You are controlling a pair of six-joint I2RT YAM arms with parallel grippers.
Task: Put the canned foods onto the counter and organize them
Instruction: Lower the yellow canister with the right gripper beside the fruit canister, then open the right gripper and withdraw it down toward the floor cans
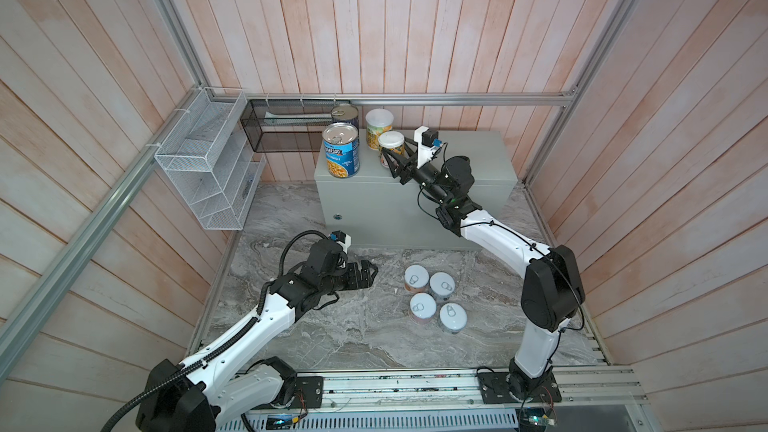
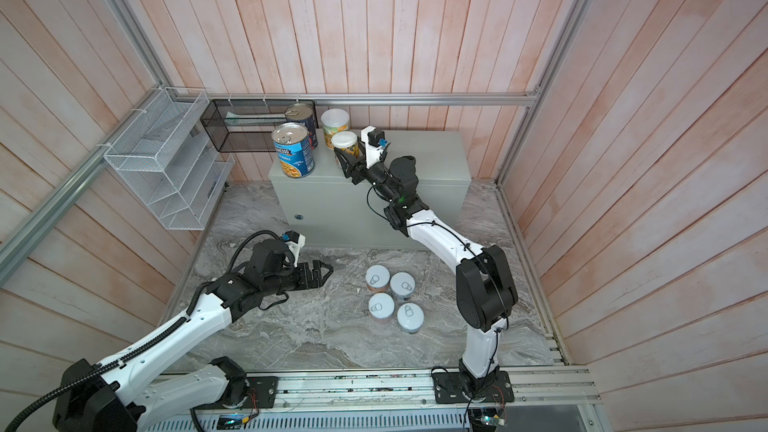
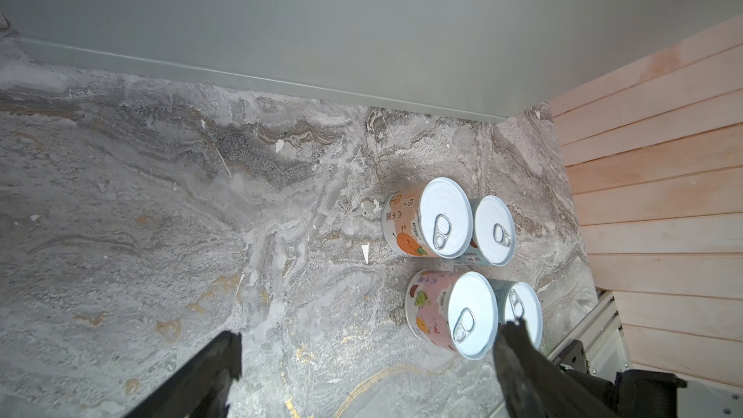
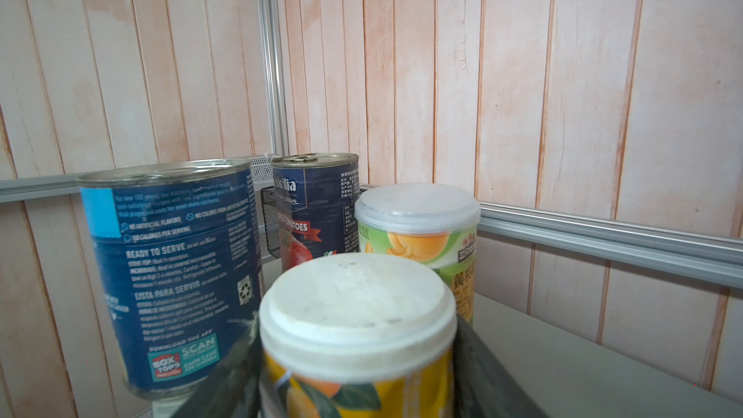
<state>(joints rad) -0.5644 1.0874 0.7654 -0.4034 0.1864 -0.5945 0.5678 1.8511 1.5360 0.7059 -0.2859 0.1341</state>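
On counter, right half bare; cans crowd its left end, Progresso can near the front edge. Yellow white-lidded can, upright, just right of it, clamped by right gripper. Left gripper gapes wide, empty, over marble floor, near four short cans.

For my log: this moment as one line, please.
right jaws: shut on yellow can; left jaws: open; short cans: four on marble
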